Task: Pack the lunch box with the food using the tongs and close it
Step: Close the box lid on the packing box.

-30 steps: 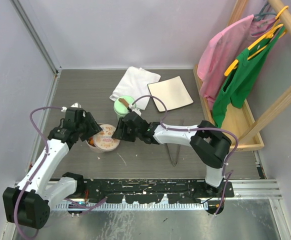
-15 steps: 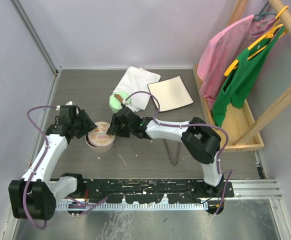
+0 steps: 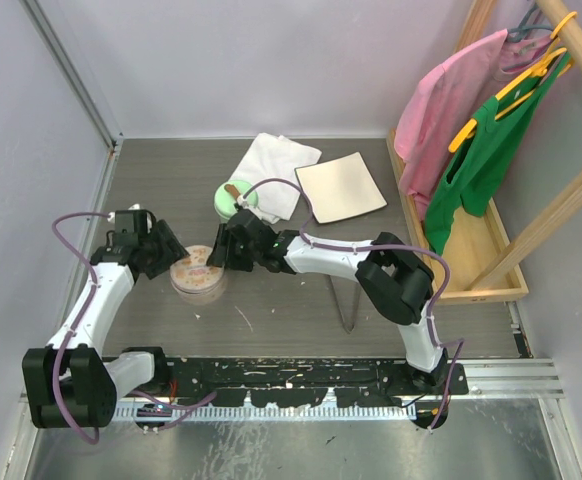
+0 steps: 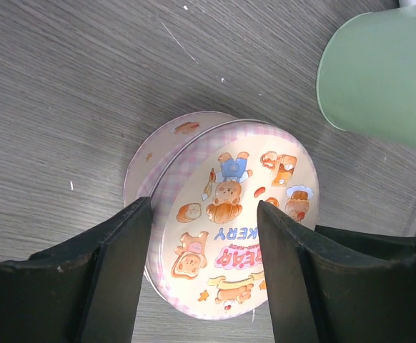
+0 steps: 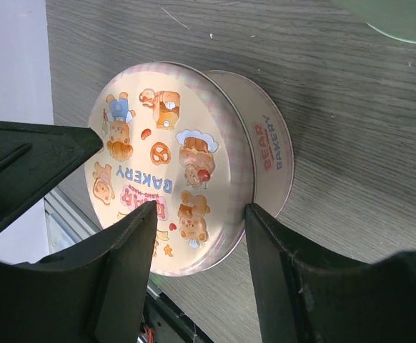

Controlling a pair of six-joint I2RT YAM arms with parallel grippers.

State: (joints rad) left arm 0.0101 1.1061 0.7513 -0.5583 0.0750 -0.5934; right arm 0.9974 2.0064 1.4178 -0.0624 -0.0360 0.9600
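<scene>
The lunch box (image 3: 198, 272) is a round pink tin with a bear-bakery lid (image 4: 229, 171), which sits slightly askew on the base (image 5: 272, 153). My left gripper (image 3: 171, 255) is at its left edge, open, and its fingers (image 4: 122, 243) straddle part of the lid without clamping it. My right gripper (image 3: 223, 255) is at the right edge, also open over the lid (image 5: 165, 164). The tongs (image 3: 347, 308) lie on the table partly beneath the right arm. The food is out of view.
A mint-green container (image 3: 233, 195) with a brown knob stands just behind the tin, also in the left wrist view (image 4: 383, 71). Further back lie a white cloth (image 3: 271, 170) and a beige board (image 3: 339, 187). A wooden rack (image 3: 491, 220) with clothes stands on the right.
The tin and the green container have shifted a little to the left. Both grippers followed, the left arm drawing back to the left, and the left jaws widened slightly.
</scene>
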